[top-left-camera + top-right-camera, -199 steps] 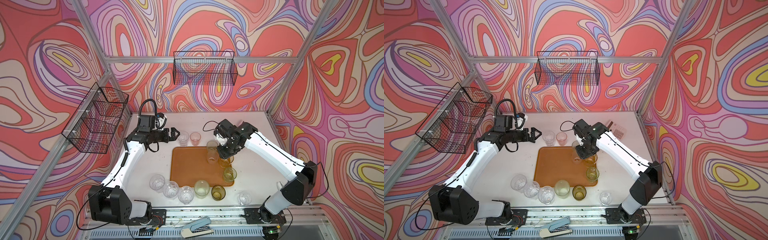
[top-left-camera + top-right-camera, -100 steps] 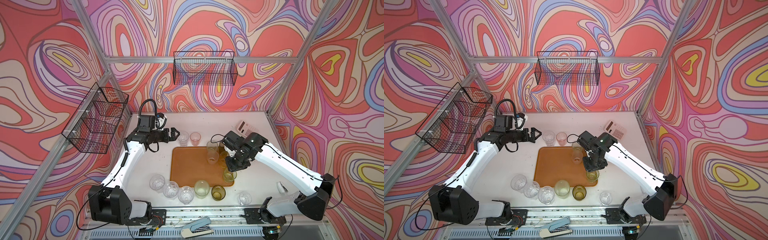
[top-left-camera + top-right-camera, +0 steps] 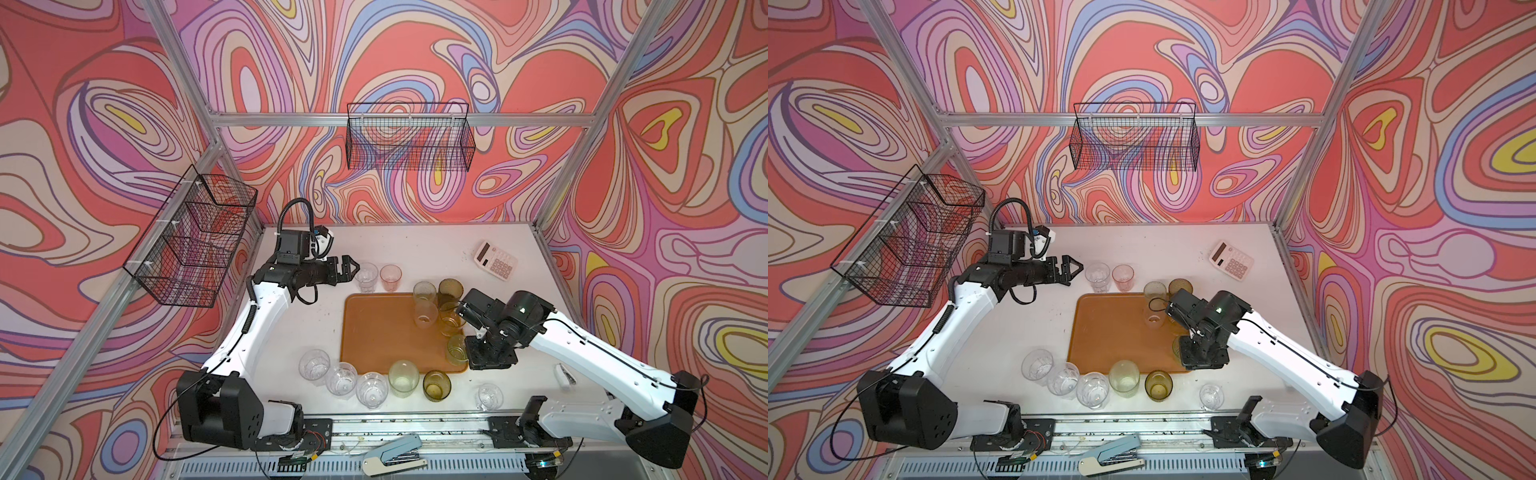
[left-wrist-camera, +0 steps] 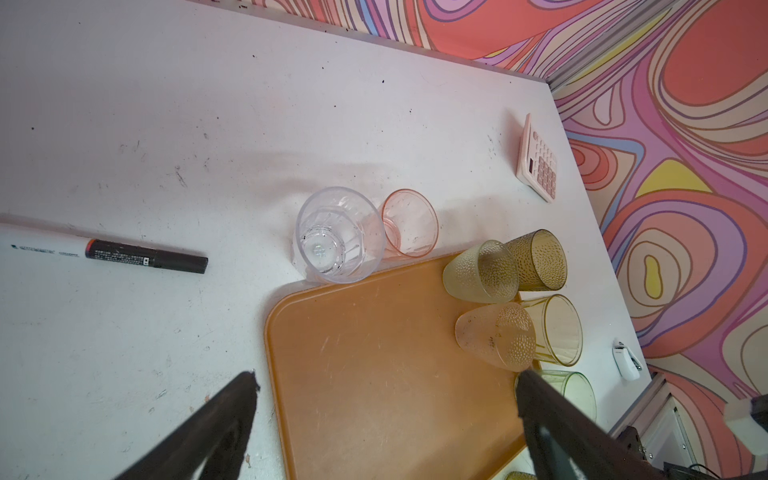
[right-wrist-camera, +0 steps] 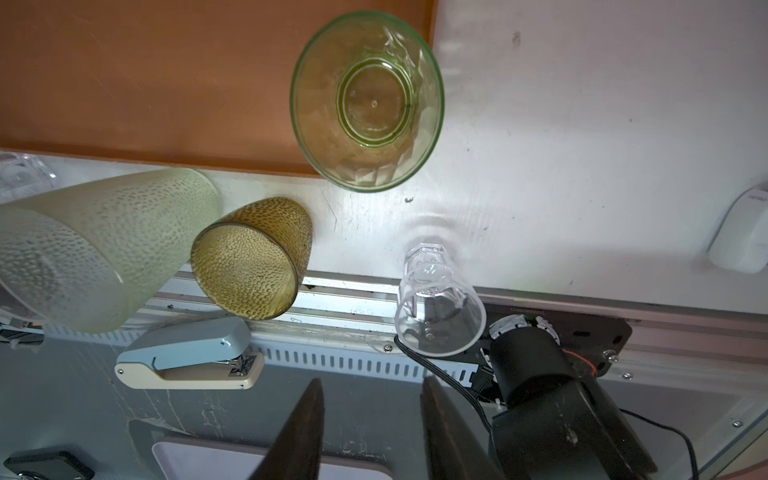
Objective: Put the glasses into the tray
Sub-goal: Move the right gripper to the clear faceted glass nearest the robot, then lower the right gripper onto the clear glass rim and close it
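Orange tray [image 3: 374, 332], one; glasses [image 3: 403, 378], perhaps thirteen.

Tray [image 3: 376, 332] sits mid-table, glasses placed on and around it.
- Just behind the back rim: rear glass A [image 3: 366, 277] and rear glass B [image 3: 390, 277], side by side.
- On it, back right: four-glass cluster [image 3: 426, 316]. Can't tell if the rear two are fully inside the rim.
- On it, by the right rim towards the front: single glass [image 3: 457, 350].
- Along the front rim, off it: row of five glasses [image 3: 372, 390].
- Front right, apart: lone glass [image 3: 489, 397].
- Behind right: calculator [image 3: 496, 262].
- Left: marker [image 4: 124, 255].
- In front, past the table edge: stapler [image 3: 395, 453].
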You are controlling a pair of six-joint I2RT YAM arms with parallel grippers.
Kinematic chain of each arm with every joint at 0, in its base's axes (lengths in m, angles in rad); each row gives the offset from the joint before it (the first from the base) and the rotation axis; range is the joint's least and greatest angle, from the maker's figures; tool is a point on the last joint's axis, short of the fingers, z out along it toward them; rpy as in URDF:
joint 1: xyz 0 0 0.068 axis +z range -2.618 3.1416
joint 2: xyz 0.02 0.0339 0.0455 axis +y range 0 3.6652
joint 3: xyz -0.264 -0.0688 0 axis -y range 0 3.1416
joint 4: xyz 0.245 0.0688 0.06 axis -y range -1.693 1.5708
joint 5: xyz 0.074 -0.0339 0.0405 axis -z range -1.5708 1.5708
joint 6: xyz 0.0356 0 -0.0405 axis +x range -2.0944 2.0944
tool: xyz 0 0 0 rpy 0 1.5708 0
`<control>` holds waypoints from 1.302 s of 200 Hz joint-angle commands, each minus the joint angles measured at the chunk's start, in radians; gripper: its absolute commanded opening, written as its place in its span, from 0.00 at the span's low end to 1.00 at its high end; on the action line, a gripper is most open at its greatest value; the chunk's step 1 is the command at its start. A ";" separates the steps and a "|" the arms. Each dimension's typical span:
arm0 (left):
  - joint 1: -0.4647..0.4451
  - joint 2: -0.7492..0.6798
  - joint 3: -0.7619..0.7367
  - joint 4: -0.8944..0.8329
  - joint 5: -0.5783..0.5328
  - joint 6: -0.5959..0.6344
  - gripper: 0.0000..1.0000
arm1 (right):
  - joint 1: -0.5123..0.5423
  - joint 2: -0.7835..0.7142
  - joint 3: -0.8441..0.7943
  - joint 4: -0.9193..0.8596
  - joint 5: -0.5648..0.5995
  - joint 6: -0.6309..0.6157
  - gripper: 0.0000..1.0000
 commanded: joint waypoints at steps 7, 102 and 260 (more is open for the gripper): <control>-0.007 -0.009 0.007 -0.019 -0.008 0.015 1.00 | 0.018 -0.047 -0.051 0.011 0.001 0.097 0.40; -0.007 -0.006 0.007 -0.022 -0.005 0.013 1.00 | 0.044 -0.093 -0.220 0.104 -0.029 0.224 0.38; -0.007 -0.001 0.007 -0.018 0.001 0.010 1.00 | 0.077 -0.073 -0.418 0.306 -0.044 0.275 0.25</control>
